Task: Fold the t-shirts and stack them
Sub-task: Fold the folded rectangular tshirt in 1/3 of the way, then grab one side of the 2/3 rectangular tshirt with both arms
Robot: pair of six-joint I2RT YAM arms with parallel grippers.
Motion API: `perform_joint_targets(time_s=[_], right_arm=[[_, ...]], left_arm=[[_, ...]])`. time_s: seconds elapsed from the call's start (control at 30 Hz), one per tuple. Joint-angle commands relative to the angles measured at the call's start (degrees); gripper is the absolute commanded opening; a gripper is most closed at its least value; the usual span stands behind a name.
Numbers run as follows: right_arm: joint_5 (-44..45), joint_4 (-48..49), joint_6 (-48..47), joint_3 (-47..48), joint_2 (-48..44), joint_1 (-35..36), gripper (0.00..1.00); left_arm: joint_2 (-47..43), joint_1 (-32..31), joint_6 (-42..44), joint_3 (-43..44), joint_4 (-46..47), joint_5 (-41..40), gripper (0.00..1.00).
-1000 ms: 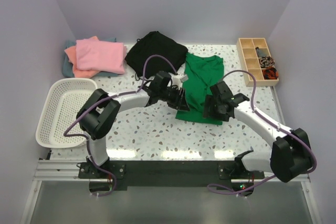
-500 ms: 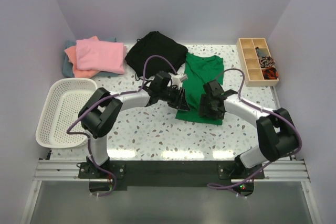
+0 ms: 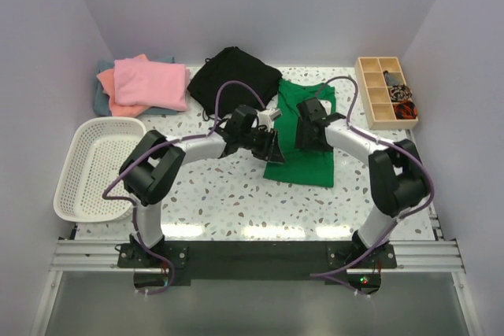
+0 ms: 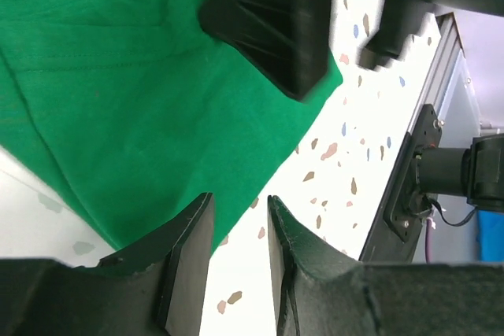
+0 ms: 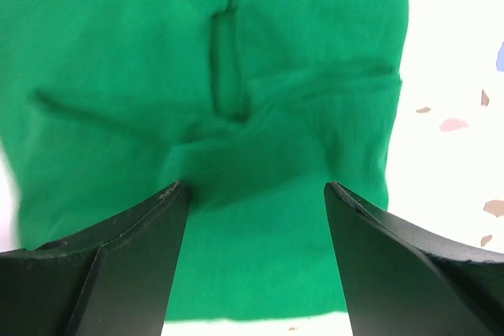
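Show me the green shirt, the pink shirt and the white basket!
green shirt (image 3: 303, 167), top view, its flat lower part.
pink shirt (image 3: 150, 84), top view, middle of its top face.
white basket (image 3: 98, 169), top view, its bare mesh floor.

Perhaps five t-shirts (image 3: 299, 169), one basket (image 3: 67, 171), one organiser (image 3: 364, 94)

Site entry: robot test cell, lab-type, as I view it through my feeds. Evidence: plain pale walls (image 3: 260, 5) boxing in a speckled table (image 3: 236, 202); left arm (image 3: 150, 175) and right arm (image 3: 394, 182) bolted to an aluminium rail (image 3: 252, 259); loose purple cabling (image 3: 356, 96).
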Motion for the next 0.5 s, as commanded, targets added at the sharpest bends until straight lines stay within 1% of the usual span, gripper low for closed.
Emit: perform_joint_targets(time_s=[0.0, 0.07, 0.13, 0.2, 0.23, 0.27, 0.37, 0.43, 0.47], right_arm=[[5.4, 0.3, -2.4, 4.2, 5.5, -1.2, 0.74], [8.5, 0.2, -2.8, 4.3, 4.7, -1.3, 0.75], [11.2, -1.4, -2.7, 3.4, 0.6, -1.8, 0.75], [12.4, -3.3, -2.5, 1.2, -3.3, -2.5, 0.77], [12.7, -4.1, -2.3, 0.2, -7.0, -2.8, 0.78], [12.4, -4.8, -2.1, -0.9, -8.6, -2.9, 0.79], [10.2, -7.8, -0.8, -6.8, -14.3, -3.5, 0.81], [8.0, -9.0, 0.6, -9.2, -17.4, -3.5, 0.81], [5.4, -9.2, 1.9, -11.6, -18.3, -3.5, 0.81]], left_arm=[[-0.7, 0.4, 1.8, 1.0, 0.1, -3.9, 0.37], [-1.8, 0.4, 2.7, -0.1, -0.7, -6.4, 0.37], [-4.3, 0.4, 4.1, -1.5, -1.0, -9.9, 0.39], [-7.0, 0.5, 4.5, -4.4, 0.0, -12.6, 0.43], [-7.9, 0.5, 4.5, -5.5, 0.6, -13.2, 0.47], [-8.6, 0.6, 4.4, -7.8, 1.1, -13.8, 0.56], [-10.7, 0.9, 3.1, -12.4, 4.4, -13.6, 0.66], [-10.8, 0.8, 1.7, -14.4, 7.1, -11.8, 0.69], [-10.8, 0.9, 1.0, -16.4, 9.9, -10.8, 0.7]])
